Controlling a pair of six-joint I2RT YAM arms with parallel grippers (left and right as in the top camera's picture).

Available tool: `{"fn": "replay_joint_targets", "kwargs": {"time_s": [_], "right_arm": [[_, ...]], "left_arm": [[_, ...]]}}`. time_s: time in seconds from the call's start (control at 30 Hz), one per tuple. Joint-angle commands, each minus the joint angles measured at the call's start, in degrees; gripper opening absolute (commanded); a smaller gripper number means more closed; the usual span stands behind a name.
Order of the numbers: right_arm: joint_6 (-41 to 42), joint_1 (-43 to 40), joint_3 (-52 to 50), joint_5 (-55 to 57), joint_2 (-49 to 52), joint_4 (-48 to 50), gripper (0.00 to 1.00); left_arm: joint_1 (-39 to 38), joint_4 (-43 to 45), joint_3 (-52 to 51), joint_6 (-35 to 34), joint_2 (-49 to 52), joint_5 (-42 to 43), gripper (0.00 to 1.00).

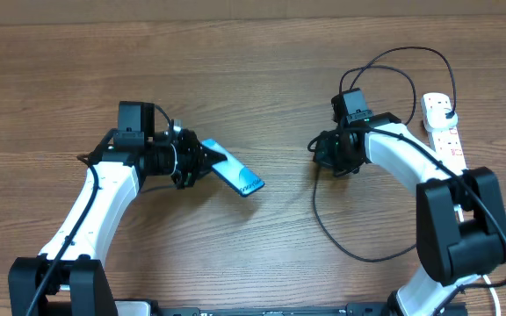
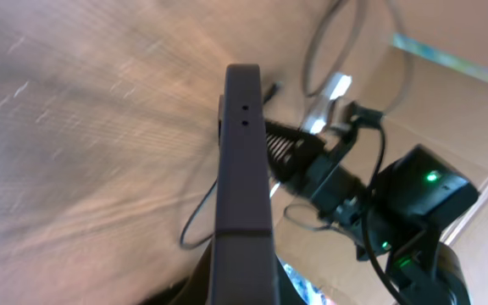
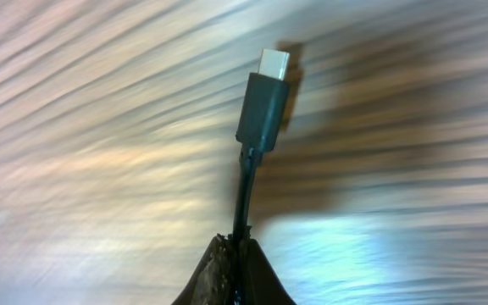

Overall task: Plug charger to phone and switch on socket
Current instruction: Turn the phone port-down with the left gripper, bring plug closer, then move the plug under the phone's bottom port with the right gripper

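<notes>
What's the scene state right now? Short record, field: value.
left gripper: shut on phone, gripped at one end, screen visible from above
right gripper: shut on charger, cable pinched just behind the tip
charger tip: bare, apart from phone, not plugged in
plug: looks seated at the far end of the socket
socket switch: cannot tell
</notes>
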Motion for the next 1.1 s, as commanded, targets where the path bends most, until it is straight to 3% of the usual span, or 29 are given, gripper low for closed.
{"fn": "replay_joint_targets", "kwargs": {"time_s": [0.0,0.1,0.27,0.3,0.33,0.4,0.5,0.57,0.8,1.07], "right_arm": [[-13.6,0.2,2.0,-18.8,-6.6,-1.8,0.04],[-16.0,0.2,2.0,-20.9,-11.4,-5.9,0.04],[-19.0,0.3,1.9,-20.9,-21.7,-14.9,0.04],[-19.0,0.3,1.9,-21.0,-23.4,-15.9,0.04],[-19.0,0.4,1.6,-21.5,-26.6,-16.9,0.04],[-18.9,0.4,0.7,-23.2,-30.0,-16.9,0.04],[-18.5,0.7,-1.6,-25.4,-34.7,-16.6,0.04],[-17.3,1.2,-3.5,-25.3,-37.2,-16.6,0.04],[-5.9,3.6,-13.4,-26.1,-42.6,-9.7,0.04],[-1.1,10.3,-22.3,-32.0,-42.5,4.7,0.04]], "left_arm": [[1.0,6.1,0.8,2.1,-0.2,8.5,0.04],[2.2,12.9,0.8,1.2,1.3,14.1,0.04],[3.1,34.1,0.9,-5.7,9.1,27.3,0.04],[3.1,40.3,0.9,-8.5,11.2,30.1,0.04],[3.1,53.4,1.6,-16.2,15.8,35.6,0.04],[3.1,65.4,2.9,-25.4,20.4,39.4,0.04],[3.0,78.4,5.0,-37.8,25.7,39.8,0.04],[2.9,84.6,6.5,-40.8,27.7,39.8,0.04],[2.6,90.4,8.3,-41.2,28.4,39.8,0.04],[2.2,90.9,8.3,-41.2,28.4,39.8,0.04]]}}
